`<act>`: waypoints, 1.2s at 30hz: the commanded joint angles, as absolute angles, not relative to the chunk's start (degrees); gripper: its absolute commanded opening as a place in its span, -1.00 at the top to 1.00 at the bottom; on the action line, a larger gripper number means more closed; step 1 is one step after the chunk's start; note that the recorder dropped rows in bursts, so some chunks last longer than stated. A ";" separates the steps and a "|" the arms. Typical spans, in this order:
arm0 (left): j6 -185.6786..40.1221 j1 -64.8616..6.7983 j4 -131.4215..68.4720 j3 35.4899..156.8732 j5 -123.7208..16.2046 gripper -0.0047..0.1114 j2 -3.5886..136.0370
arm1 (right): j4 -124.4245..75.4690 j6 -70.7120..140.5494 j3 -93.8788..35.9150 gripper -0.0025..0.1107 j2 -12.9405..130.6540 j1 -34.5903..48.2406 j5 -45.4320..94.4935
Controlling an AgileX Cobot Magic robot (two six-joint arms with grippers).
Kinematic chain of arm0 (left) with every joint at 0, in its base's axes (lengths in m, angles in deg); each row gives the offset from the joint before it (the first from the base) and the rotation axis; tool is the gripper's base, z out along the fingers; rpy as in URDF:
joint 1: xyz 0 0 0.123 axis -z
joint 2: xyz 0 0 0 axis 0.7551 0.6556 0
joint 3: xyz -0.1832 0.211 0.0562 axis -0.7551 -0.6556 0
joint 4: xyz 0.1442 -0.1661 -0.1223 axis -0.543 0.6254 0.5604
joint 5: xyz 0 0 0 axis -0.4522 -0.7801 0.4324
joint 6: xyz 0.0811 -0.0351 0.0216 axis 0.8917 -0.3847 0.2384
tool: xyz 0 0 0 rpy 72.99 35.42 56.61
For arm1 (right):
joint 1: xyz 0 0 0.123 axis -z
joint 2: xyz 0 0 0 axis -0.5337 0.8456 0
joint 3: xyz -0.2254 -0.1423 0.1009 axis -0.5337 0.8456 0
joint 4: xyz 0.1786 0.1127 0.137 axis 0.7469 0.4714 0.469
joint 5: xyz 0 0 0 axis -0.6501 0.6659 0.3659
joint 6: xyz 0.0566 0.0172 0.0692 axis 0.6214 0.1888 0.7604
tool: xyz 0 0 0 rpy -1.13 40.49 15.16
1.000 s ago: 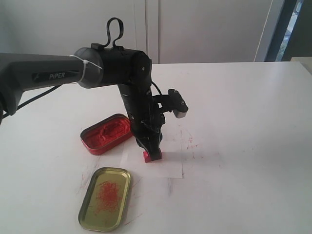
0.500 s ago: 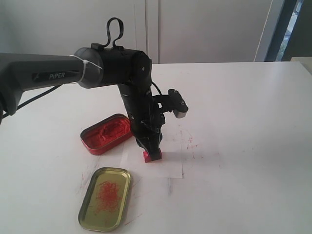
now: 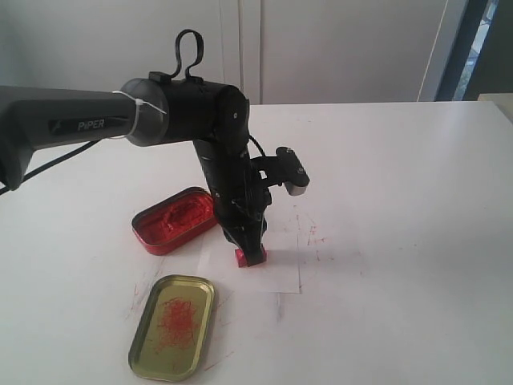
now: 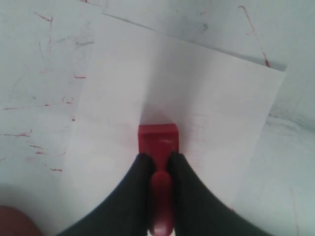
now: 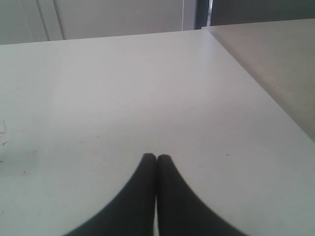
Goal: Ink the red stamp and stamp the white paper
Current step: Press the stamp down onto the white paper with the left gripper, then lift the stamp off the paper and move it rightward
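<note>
The red stamp (image 3: 250, 257) (image 4: 158, 140) stands with its block base down on the white paper (image 3: 276, 265) (image 4: 197, 98). My left gripper (image 3: 248, 247) (image 4: 158, 157) is shut on the stamp's narrow handle, pointing straight down from above. The paper lies flat on the table between the ink tin and the table's middle. My right gripper (image 5: 157, 157) is shut with nothing in it, above bare tabletop; it does not show in the exterior view.
The red rectangular ink tin (image 3: 175, 219) sits open to the left of the paper. Its gold lid (image 3: 172, 325), smeared red inside, lies nearer the front. Red scribbles (image 3: 314, 237) mark the white tabletop (image 3: 401, 208). A table edge (image 5: 256, 78) runs beside the right gripper.
</note>
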State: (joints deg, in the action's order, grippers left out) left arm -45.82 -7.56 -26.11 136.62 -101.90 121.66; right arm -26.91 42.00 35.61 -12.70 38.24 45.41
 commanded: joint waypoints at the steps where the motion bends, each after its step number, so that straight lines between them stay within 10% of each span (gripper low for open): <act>1: -45.47 -7.33 -27.60 135.53 -101.91 0.92 121.71 | -27.04 41.94 35.92 0.96 -12.94 38.01 44.57; 36: -48.53 -7.33 -27.12 135.53 -103.05 0.92 116.36 | -27.04 41.94 35.92 0.96 -12.94 38.01 44.57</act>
